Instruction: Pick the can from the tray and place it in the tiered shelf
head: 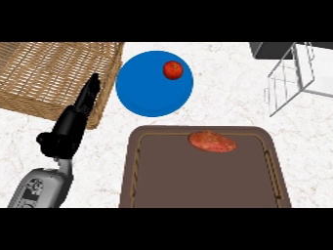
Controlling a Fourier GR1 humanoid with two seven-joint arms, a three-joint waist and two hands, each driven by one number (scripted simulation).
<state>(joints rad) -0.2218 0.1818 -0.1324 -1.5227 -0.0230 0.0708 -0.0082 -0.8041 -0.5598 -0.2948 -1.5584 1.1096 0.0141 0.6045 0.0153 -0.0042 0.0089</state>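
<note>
A dark brown tray (pixel 147 185) lies at the lower middle of the counter. Near its far edge rests the only thing on it, a reddish-orange, speckled oval object (pixel 212 141); its shape does not read plainly as a can. The white wire tiered shelf (pixel 288 85) stands at the upper right. My left hand (pixel 69 128) shows at the left, beside the tray and apart from it, open with straight fingers (pixel 90 93) pointing away from me. It holds nothing. My right hand does not show.
A round blue plate (pixel 151 93) sits beyond the tray with a small red fruit (pixel 173 70) on its far side. A wicker basket (pixel 39 73) fills the upper left, right by my left hand's fingers.
</note>
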